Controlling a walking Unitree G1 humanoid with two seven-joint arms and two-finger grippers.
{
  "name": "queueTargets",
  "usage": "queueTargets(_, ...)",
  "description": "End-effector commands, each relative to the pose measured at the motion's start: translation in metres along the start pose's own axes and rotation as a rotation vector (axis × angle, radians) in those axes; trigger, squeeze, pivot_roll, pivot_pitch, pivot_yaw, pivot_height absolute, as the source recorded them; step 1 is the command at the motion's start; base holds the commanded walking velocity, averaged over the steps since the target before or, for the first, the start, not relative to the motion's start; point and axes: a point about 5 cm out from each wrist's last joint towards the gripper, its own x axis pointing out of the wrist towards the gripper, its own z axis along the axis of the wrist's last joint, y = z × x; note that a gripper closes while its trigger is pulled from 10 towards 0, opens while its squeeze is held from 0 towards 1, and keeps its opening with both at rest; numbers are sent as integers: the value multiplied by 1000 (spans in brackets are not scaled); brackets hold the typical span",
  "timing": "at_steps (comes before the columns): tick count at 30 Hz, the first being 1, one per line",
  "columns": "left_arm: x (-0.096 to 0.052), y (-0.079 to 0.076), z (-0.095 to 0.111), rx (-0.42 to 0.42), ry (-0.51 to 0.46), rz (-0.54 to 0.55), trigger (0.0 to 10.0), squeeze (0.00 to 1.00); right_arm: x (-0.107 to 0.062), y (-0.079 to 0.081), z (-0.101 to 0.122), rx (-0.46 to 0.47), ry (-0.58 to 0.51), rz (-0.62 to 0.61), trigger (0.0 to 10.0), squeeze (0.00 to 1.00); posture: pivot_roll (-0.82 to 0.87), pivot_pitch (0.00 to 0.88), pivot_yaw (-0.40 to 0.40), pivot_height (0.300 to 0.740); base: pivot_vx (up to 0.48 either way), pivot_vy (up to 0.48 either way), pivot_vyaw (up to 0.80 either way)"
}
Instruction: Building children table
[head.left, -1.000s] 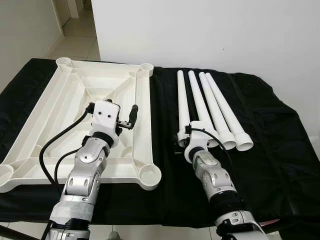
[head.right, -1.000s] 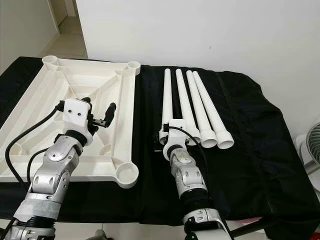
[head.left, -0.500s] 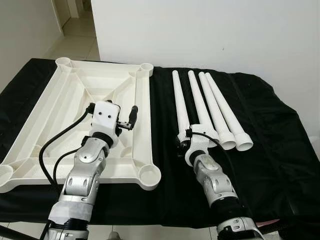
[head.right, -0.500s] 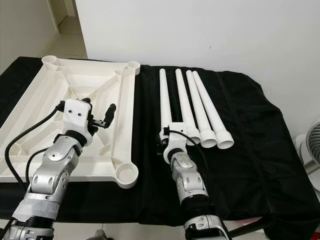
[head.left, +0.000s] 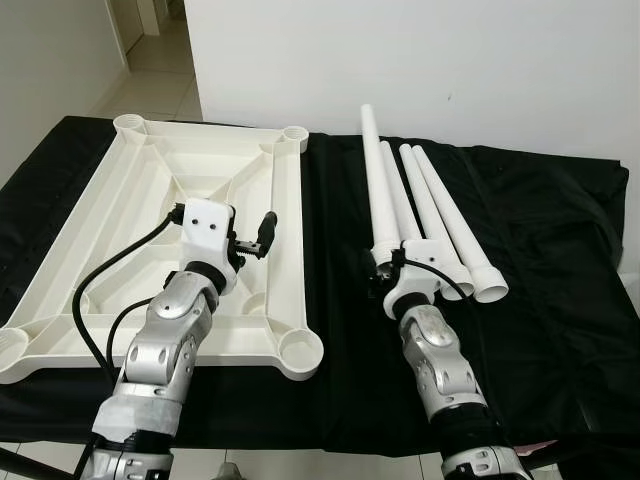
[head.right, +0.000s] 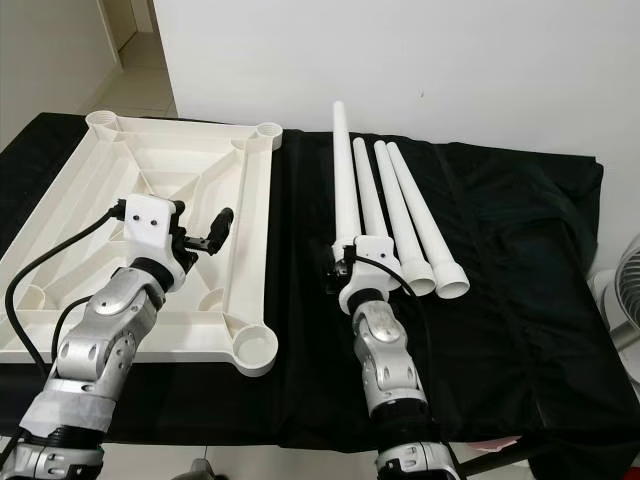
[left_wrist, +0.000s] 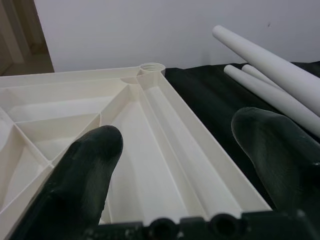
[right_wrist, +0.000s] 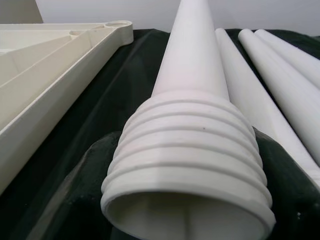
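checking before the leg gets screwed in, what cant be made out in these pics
- Right gripper: its wrist housing covers its fingers in the eye views.
- Lifted white tapered plastic leg: far tip cut off by the right wrist view's top edge.
- Upturned white ribbed plastic tabletop: near-left corner socket cut off by the eye views' left edge.
- Left gripper: open above the tabletop.

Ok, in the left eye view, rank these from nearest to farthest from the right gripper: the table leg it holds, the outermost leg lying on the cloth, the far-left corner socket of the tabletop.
1. The held table leg, clamped at its threaded end in the right gripper.
2. The outermost leg, lying on the black cloth to the gripper's right.
3. The far-left corner socket of the upturned tabletop, across on the left.
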Motion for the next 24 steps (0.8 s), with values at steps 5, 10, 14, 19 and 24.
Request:
queueTargets(5, 10, -8, 10, -128, 41, -266, 10000, 0, -6, 5, 11, -64, -119, 74, 10000, 0, 5, 0, -40, 740, 0, 0, 0)
queueTargets(10, 18, -11, 18, -249, 65, -344, 10000, 0, -7, 10, 17, -70, -184, 134, 10000, 0, 6, 0, -43, 740, 0, 0, 0)
queueTargets(14, 25, -19, 23, -369, 118, -450, 10000, 0, -10, 18, 22, -110, -244, 231, 10000, 0, 6, 0, -45, 740, 0, 0, 0)
queueTargets(19, 32, -29, 32, -527, 142, -552, 10000, 0, -13, 27, 23, -176, -276, 335, 10000, 0, 6, 0, -44, 740, 0, 0, 0)
queueTargets(24, 40, -36, 44, -633, 136, -606, 10000, 0, -14, 33, 21, -213, -282, 406, 10000, 0, 4, 0, -42, 740, 0, 0, 0)
